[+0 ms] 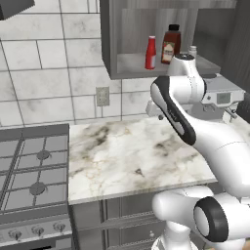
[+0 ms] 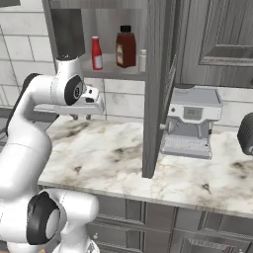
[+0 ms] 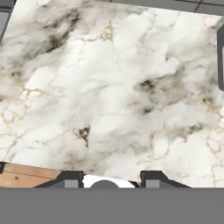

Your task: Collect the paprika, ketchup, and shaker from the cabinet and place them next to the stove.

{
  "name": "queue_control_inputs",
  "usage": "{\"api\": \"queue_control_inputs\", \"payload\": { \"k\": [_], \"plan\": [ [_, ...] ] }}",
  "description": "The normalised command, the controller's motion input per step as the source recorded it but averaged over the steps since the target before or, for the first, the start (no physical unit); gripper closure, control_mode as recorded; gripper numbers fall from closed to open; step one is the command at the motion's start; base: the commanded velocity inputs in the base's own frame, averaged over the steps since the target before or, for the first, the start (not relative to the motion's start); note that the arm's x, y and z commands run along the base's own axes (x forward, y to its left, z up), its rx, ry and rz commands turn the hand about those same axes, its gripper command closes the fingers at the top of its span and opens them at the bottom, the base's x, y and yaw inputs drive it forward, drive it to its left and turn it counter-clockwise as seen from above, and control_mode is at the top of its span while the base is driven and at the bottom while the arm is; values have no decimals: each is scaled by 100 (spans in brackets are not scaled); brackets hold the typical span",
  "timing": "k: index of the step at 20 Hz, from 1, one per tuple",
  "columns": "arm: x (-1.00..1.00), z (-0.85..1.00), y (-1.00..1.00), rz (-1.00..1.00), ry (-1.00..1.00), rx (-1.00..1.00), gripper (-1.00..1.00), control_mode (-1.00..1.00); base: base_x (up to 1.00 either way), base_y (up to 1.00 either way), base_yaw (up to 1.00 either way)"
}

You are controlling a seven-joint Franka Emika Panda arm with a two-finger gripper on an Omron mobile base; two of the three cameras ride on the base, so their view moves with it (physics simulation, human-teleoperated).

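Observation:
On the shelf of the grey wall cabinet point(image 1: 110, 44) stand three things. From left to right they are the bright red ketchup point(image 1: 151, 52) point(image 2: 97, 53), the tall dark paprika point(image 1: 171, 44) point(image 2: 126, 47) and the tiny pale shaker point(image 2: 142, 60), which my arm partly hides in the left base view. My gripper point(image 2: 81, 117) point(image 3: 111, 179) hangs below the shelf, pointing down at the marble counter point(image 3: 113, 96). Its fingertips point(image 3: 72, 178) are open with nothing between them. The stove point(image 1: 34, 171) lies at the counter's left end.
A silver coffee machine point(image 2: 190, 123) stands on the counter right of the cabinet's side panel point(image 2: 153, 89). A wall outlet point(image 1: 102, 96) sits on the tiles under the cabinet. A dark round object point(image 2: 245, 133) shows at the far right edge.

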Motion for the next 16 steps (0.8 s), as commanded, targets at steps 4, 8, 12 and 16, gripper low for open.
{"api": "queue_control_inputs", "payload": {
  "k": [4, 8, 12, 16],
  "plan": [
    [-2, 0, 0, 0, -11, 0, -100, -100, 0, 0, 0],
    [0, 0, 0, 0, -25, -6, -100, -100, 0, 0, 0],
    [1, 6, 0, 0, -27, -11, -100, -100, 0, 0, 0],
    [-1, 16, 0, -5, -29, -14, -100, -100, 0, 0, 0]
  ]
}}
